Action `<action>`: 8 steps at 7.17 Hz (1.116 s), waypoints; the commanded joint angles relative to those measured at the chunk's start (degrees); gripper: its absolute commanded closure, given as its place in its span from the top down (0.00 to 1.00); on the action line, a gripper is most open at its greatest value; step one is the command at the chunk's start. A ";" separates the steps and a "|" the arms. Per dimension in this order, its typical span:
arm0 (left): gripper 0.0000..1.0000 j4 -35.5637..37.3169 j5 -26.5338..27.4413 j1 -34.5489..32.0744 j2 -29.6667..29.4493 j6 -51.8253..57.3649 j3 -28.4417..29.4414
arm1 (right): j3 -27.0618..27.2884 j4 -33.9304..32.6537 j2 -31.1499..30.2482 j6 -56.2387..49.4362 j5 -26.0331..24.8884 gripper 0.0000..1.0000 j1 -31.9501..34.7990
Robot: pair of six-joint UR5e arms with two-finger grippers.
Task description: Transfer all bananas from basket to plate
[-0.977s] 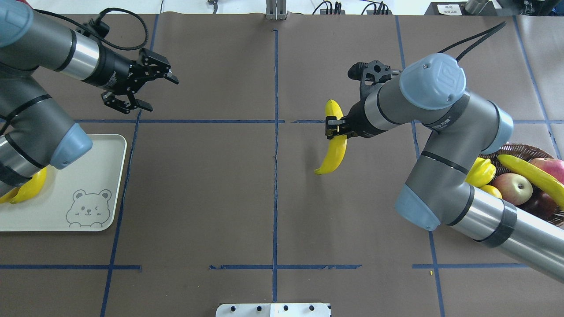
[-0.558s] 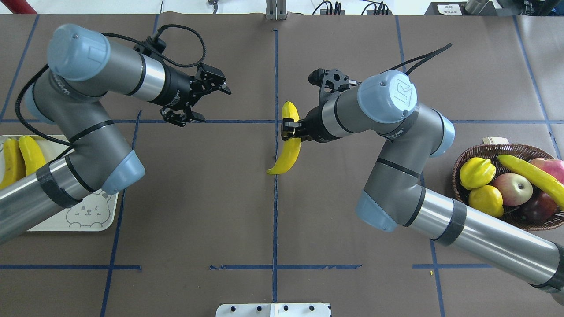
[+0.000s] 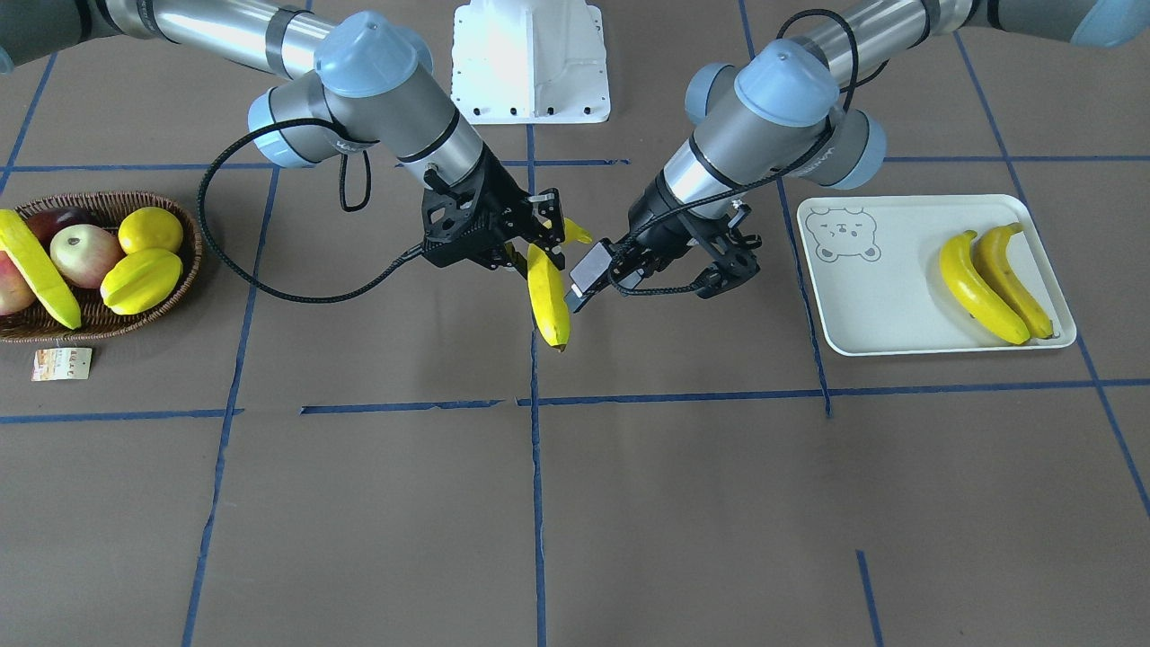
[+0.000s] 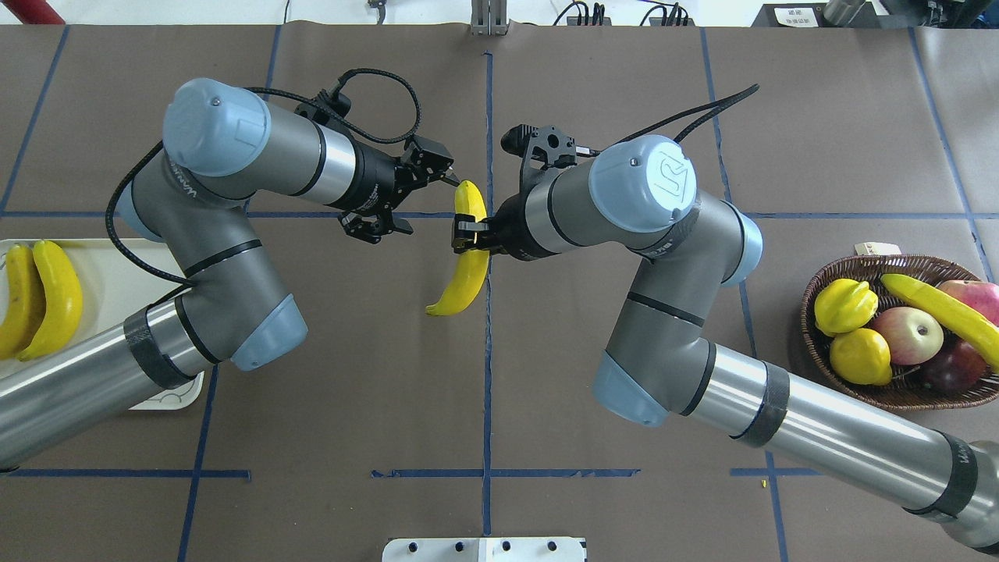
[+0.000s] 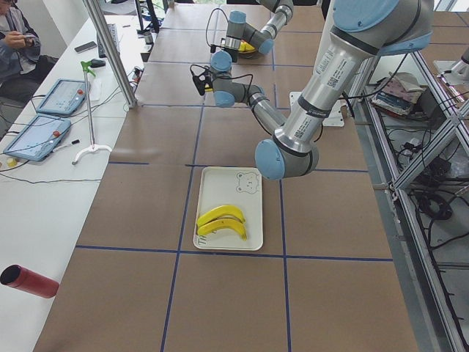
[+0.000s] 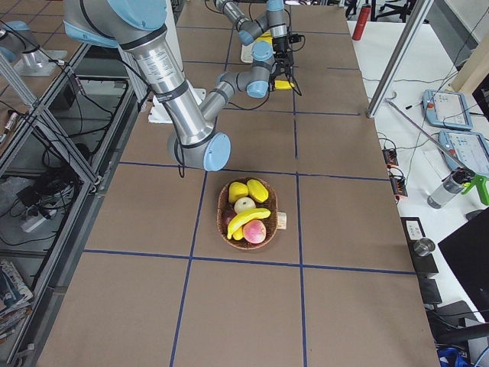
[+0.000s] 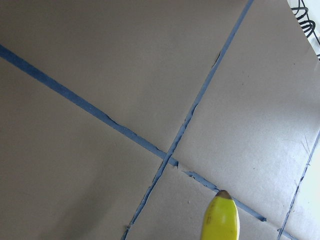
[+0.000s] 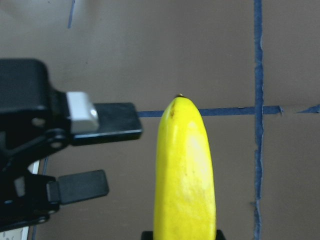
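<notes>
Above the middle of the table [image 4: 351, 375], one banana [image 4: 460, 281] hangs clear of the surface. It is held near its middle, one end pointing away from the robot and the other curving down towards it.

The skin is glossy and looks like plastic, so I judge it light and stiff but slippery; a squeeze should not bruise it. The curve and taper could let it slide or swing if it is pinched near a tip. The best place to take hold looks like the thick stretch of the far half, across the body, clear of the fingers already there.

The right gripper [image 4: 471, 236] is closed across the banana's waist. Just beside the banana's far end is the left gripper [image 4: 429, 205], its jaws spread wide with nothing between them. The right wrist view shows a clear gap between the nearest of its fingers [image 8: 115, 127] and the fruit, so it is beside the banana and not around it.

Further out, two bananas [image 3: 993, 279] lie side by side on the plate [image 3: 880, 296] at the robot's left (a hand-over looks the likely step). At the opposite end, the basket [image 4: 812, 297] holds one more banana [image 4: 944, 308], lying across apples and a starfruit [image 4: 844, 306].
</notes>
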 commanded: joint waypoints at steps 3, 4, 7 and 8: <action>0.93 -0.06 0.21 1.36 -1.33 -0.07 1.53 | 0.24 0.12 0.85 0.02 -0.23 0.08 -1.28; 0.73 -0.06 0.21 1.28 -1.42 -0.08 1.62 | 0.33 0.12 0.85 0.02 -0.23 0.08 -1.28; 0.51 -0.06 0.12 1.37 -1.33 -0.08 1.97 | 0.33 0.12 0.94 0.02 -0.23 0.09 -1.28; 0.24 -0.14 0.12 1.37 -1.33 -0.08 1.97 | 0.33 0.03 0.94 0.02 -0.23 0.23 -1.28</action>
